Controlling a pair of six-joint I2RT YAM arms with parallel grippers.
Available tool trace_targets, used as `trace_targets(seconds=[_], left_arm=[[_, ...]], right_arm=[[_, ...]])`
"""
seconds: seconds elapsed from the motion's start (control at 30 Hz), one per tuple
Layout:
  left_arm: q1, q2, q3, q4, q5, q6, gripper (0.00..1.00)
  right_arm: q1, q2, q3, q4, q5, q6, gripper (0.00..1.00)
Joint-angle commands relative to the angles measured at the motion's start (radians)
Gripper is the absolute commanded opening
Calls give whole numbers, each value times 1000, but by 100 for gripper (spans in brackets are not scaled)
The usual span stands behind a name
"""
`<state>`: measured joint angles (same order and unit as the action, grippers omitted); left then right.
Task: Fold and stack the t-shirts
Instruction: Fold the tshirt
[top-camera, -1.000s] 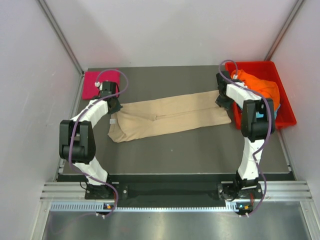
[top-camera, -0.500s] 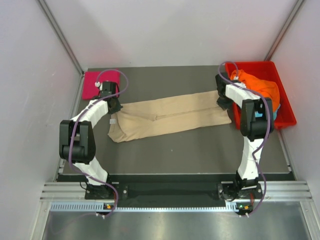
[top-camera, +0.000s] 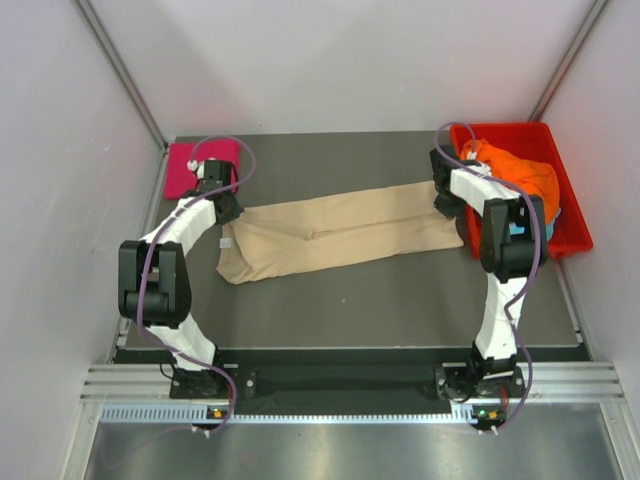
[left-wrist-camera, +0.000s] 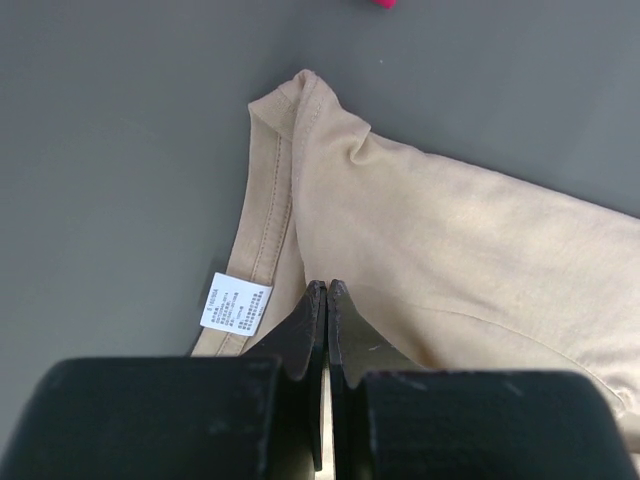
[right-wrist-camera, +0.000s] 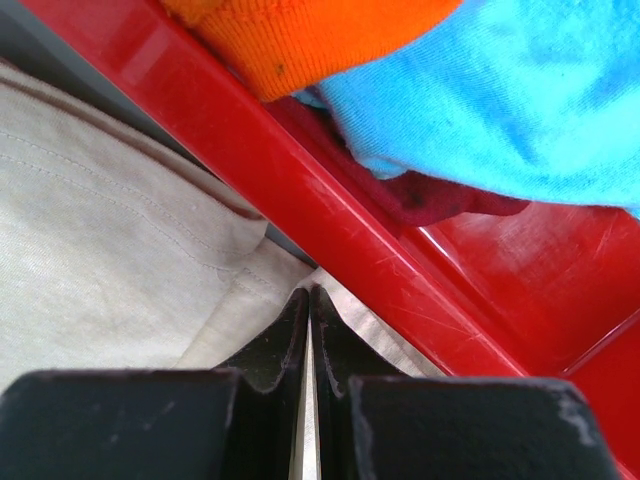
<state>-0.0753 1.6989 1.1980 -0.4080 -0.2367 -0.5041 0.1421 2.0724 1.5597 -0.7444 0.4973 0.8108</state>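
Note:
The beige t-shirt lies stretched out across the middle of the table. My left gripper is shut above the shirt's left end, beside the white label. My right gripper is shut on the pale cloth at the shirt's right end, right against the red tray's wall. The pink t-shirt lies folded at the far left corner. The orange t-shirt and the light blue t-shirt are bunched in the tray.
The red plastic tray stands at the far right of the dark table. White walls close in the table on the left, right and back. Both arms reach up along the table's sides.
Both wrists have hardly moved. The beige t-shirt lies as before.

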Motion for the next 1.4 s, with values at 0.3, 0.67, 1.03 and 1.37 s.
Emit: trace_targets(seconds=[0.3, 0.67, 1.03, 1.37], left_arm=[[5, 57, 64, 52, -35, 30, 0], [6, 136, 141, 63, -15, 73, 0], [6, 199, 190, 43, 20, 88, 0], [6, 190, 393, -147, 10, 164, 46]], right_arm=[[20, -67, 40, 13, 32, -73, 22], [51, -248, -188, 97, -103, -127, 25], [47, -201, -274, 145, -68, -134, 23], [47, -291, -256, 88, -121, -186, 27]])
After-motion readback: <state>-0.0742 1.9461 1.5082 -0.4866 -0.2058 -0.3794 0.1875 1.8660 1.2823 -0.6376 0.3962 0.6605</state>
